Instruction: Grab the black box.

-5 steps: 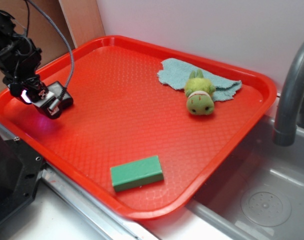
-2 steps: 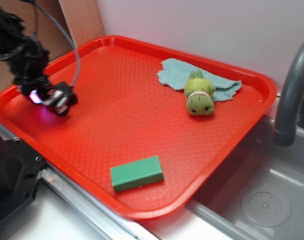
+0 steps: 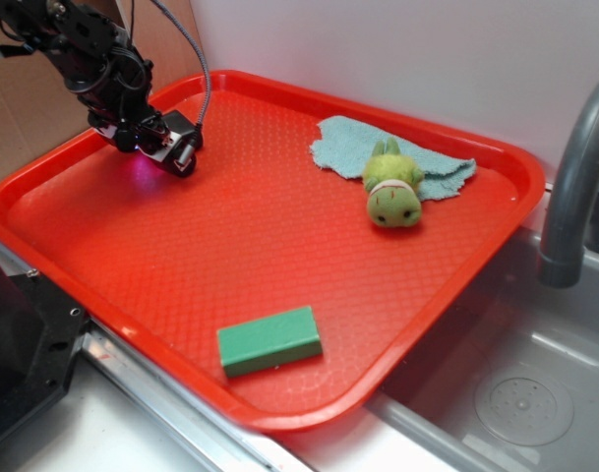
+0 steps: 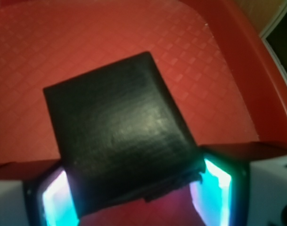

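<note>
Black and faintly glossy, the black box (image 4: 117, 129) sits clamped between the two lit fingers (image 4: 216, 188) of the gripper (image 3: 166, 147) — the wrist view shows it tilted, filling about a third of the frame, with textured red plastic behind it. From outside, the gripper hangs over the far left part of the red tray (image 3: 230, 246). Near the tray's front edge lies a green block (image 3: 269, 340) — well apart, toward the far right, a green plush toy (image 3: 392, 192) rests against a teal cloth (image 3: 343, 143).

Plastic, cloth, metal
Black box (image 4: 117, 127) faintly glossy, finely textured; red tray (image 3: 279, 246) waffle-patterned plastic; towel (image 3: 343, 143) terry cloth; sink (image 3: 515, 393) brushed metal.
</note>
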{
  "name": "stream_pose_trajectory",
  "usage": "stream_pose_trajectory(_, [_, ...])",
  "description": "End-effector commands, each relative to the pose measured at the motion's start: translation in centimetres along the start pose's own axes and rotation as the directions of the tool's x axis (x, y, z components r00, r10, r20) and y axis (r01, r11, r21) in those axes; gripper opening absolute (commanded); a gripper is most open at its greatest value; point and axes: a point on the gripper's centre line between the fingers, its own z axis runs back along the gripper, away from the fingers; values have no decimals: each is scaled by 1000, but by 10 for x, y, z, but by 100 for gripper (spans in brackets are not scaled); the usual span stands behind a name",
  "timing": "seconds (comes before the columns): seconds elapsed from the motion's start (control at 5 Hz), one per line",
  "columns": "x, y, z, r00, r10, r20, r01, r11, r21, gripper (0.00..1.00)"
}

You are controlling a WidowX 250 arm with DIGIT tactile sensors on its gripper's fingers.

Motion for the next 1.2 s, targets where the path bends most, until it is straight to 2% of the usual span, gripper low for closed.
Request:
stream_pose_trajectory(0.0, [-48, -24, 70, 993, -109, -36, 101, 980, -174, 0])
stream_pose_trajectory(0.2, [-46, -43, 127, 986, -148, -75, 121, 951, -285, 0])
stream_pose_trajectory(0.4, [-42, -47, 150, 987, -148, -57, 125, 947, -297, 0])
stream_pose_trajectory(0.6, [-33, -47, 144, 986, -140, -86, 109, 950, -294, 0])
stream_pose_trajectory(1.0, [-11, -50, 143, 983, -132, -126, 103, 972, -213, 0])
